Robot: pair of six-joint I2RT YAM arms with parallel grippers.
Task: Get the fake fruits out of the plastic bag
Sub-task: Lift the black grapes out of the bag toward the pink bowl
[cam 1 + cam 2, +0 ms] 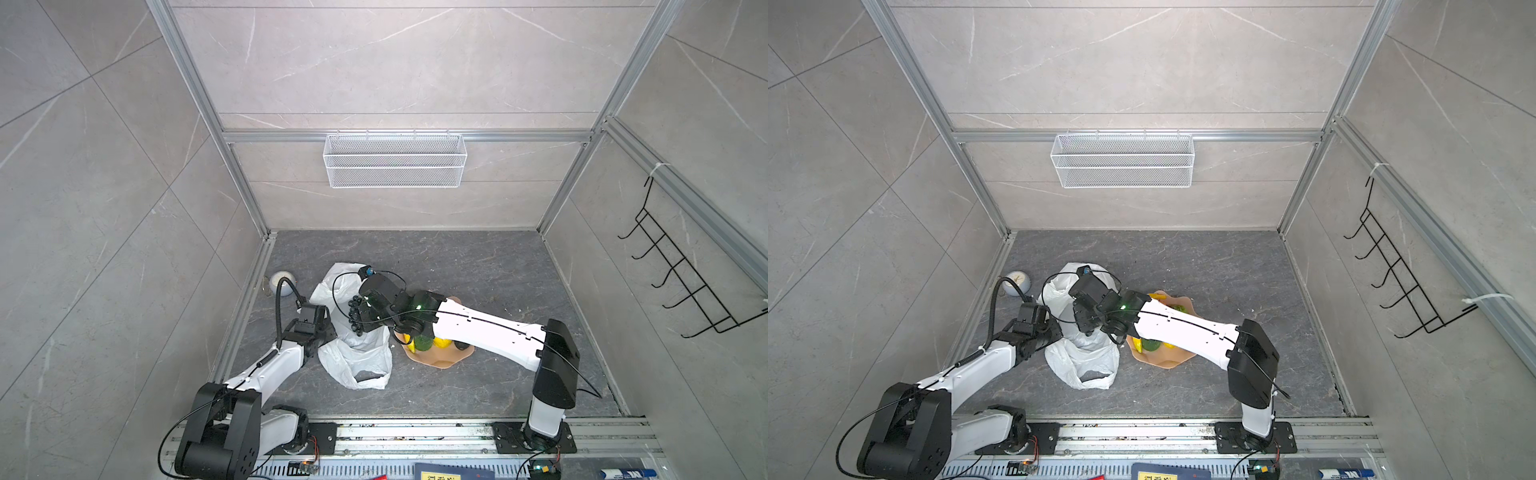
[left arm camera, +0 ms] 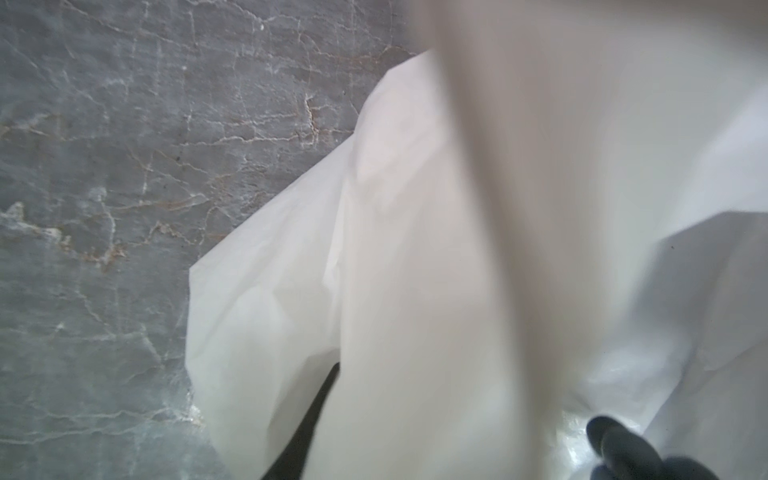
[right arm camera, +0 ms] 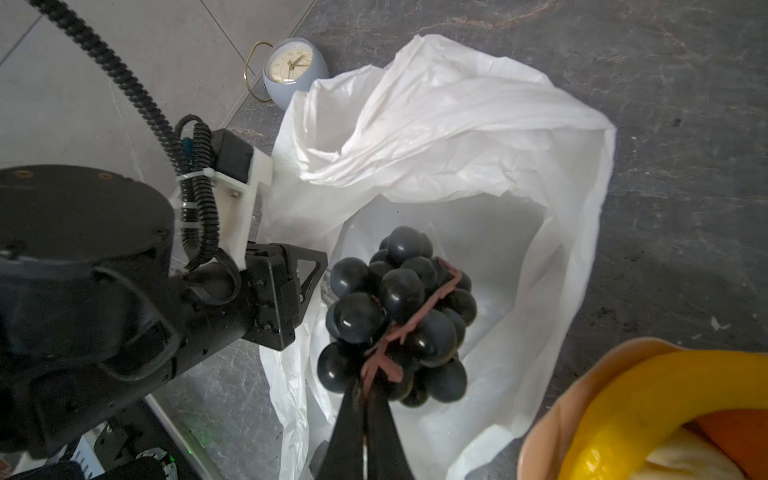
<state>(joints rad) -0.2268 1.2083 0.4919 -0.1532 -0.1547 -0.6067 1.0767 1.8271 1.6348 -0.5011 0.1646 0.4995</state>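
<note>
A dark grape bunch [image 3: 399,316] hangs by its pinkish stem from my right gripper [image 3: 365,390], which is shut on the stem, just above the open mouth of the white plastic bag [image 3: 457,145]. In a top view the bunch [image 1: 356,316] shows over the crumpled bag [image 1: 357,357]. My left gripper [image 3: 311,274] sits at the bag's left rim. In the left wrist view bag film [image 2: 415,291] covers its jaws, so their state is hidden. Other fake fruits lie on the pink plate [image 1: 440,361], among them a yellow banana [image 3: 644,386] and a green piece [image 1: 424,343].
A small pale-blue clock [image 1: 282,282] stands by the left wall to the left of the bag. A white wire-mesh basket [image 1: 395,160] hangs on the back wall and a black hook rack [image 1: 681,274] on the right wall. My right arm reaches over the plate.
</note>
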